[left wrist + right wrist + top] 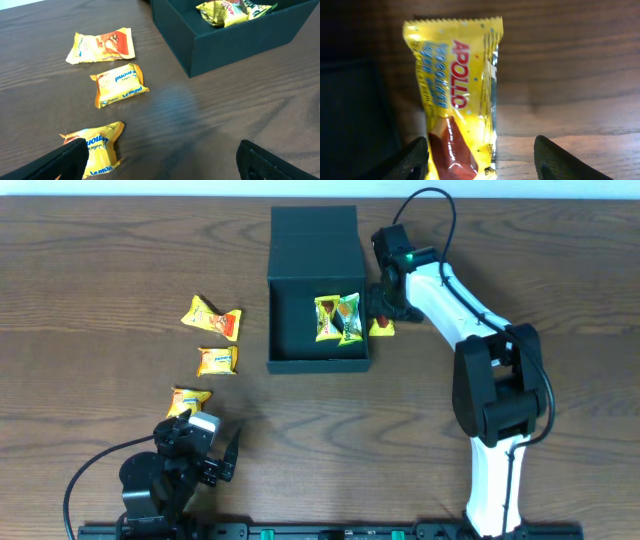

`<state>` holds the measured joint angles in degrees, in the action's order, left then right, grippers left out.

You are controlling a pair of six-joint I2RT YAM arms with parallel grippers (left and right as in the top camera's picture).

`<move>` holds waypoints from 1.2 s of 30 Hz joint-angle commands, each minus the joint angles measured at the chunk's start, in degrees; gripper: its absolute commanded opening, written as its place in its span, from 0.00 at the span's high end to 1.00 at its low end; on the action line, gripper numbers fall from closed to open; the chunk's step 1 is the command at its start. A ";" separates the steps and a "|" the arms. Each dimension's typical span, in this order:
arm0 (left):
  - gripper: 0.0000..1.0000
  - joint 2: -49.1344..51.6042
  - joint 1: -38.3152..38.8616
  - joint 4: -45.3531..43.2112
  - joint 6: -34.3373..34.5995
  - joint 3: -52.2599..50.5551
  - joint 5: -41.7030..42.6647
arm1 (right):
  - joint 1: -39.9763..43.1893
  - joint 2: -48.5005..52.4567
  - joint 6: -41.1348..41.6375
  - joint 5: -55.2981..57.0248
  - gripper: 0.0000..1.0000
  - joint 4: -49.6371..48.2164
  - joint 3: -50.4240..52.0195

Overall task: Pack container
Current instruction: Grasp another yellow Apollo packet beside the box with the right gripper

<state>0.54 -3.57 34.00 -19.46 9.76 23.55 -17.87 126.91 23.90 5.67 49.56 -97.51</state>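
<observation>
Currently the right pincer (481,150) is spread astride the Apollo packet (452,85) on the surface (570,75); nothing is pinched. Just left of it sits the container (318,366). With off-centre closure, the slick packet could be squirted out or wedged against the container. Also, the left pincer (165,160) is spread, empty.

The counter (100,260) is dark brown wood with a clear grain. The container (295,320), a dark teal box with its lid flap folded back toward the far side, sits on it near the middle. Left of the box and well apart from it, three snack packets lie flat in a loose column. The orange-and-yellow packet (212,318) is farthest, the Lemond packet (217,361) comes next, and the crumpled yellow packet (189,401) is closest to the near edge. The Apollo packet (455,90), yellow with red lettering, lies on the wood just beside the box's right wall.
</observation>
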 commanded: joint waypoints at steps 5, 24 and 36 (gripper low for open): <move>0.04 -0.33 0.22 -0.20 0.22 -0.61 -0.15 | -0.96 -0.15 -0.39 -0.31 0.32 -2.73 2.58; 0.05 -0.33 0.22 -0.20 0.22 -0.61 -0.15 | -0.96 -0.13 -0.81 0.61 0.74 -3.76 4.52; 0.04 -0.33 0.22 -0.20 0.22 -0.61 -0.15 | -0.39 -0.15 -0.79 1.84 0.95 -3.45 2.75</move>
<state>0.54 -3.57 34.00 -19.49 9.76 23.55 -18.35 126.69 23.29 6.48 45.34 -93.80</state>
